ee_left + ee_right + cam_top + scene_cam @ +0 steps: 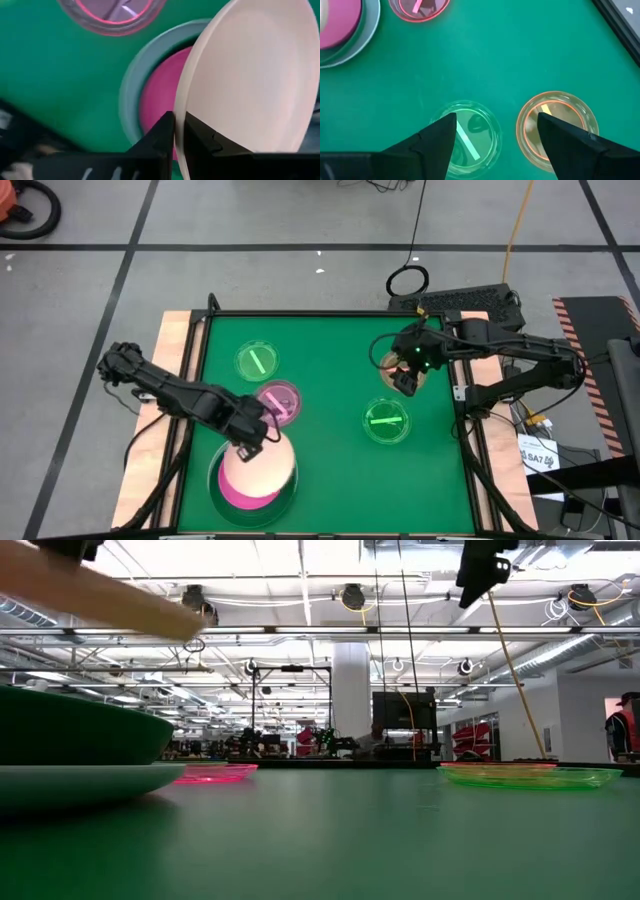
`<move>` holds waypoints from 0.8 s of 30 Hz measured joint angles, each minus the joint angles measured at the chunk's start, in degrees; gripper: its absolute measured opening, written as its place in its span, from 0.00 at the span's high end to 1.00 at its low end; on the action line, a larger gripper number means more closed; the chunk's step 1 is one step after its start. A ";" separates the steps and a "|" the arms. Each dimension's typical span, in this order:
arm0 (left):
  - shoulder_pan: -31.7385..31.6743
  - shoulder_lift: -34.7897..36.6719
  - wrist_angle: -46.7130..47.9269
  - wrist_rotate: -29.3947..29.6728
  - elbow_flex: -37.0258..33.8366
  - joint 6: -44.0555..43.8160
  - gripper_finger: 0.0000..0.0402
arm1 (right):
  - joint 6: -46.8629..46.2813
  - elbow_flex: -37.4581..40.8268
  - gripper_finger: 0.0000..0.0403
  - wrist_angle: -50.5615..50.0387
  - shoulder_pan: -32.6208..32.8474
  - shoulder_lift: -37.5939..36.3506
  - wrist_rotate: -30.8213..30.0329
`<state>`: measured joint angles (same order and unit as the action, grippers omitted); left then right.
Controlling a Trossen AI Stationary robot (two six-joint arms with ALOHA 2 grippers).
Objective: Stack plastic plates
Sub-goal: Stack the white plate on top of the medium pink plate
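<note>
My left gripper (246, 444) (179, 121) is shut on the cream-white plate (266, 464), which hovers tilted over the stack at the table's near left. The stack has the hot pink plate (159, 95) in the dark green plate (70, 730), with the pale mint plate (80, 780) at the bottom. Small translucent plates lie flat on the mat: a green one (257, 361), a pink one (279, 400), a second green one (385, 421) and an orange one (557, 127). My right gripper (405, 376) (496, 131) hangs open above the last two and touches nothing. My left gripper pinches the cream-white plate's rim (181, 102) between its two fingers, one finger on each face of the rim. The plate is lifted clear of the stack and tilted (95, 592), its free side lower than the held side.
The green mat (330, 480) is bordered by a raised dark frame and wooden edges. A dark keyboard-like device (470, 302) lies beyond the far right corner. Bare mat lies in the middle and at the near right.
</note>
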<state>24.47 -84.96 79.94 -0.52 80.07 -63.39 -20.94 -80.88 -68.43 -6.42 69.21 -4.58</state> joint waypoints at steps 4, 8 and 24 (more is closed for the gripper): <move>1.05 -0.17 1.75 3.73 0.00 9.79 0.91 | -0.76 0.00 0.33 0.75 0.00 0.00 -0.02; 1.56 -0.27 1.71 7.52 -0.22 17.25 0.91 | -3.06 0.00 0.33 0.82 0.02 0.00 -0.02; 4.15 -0.29 -12.34 10.32 -13.72 29.96 0.91 | -29.38 0.00 0.33 6.12 5.89 0.00 -0.06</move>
<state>28.62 -85.25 67.60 9.81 66.35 -33.44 -50.32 -80.88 -62.32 -0.52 69.21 -4.64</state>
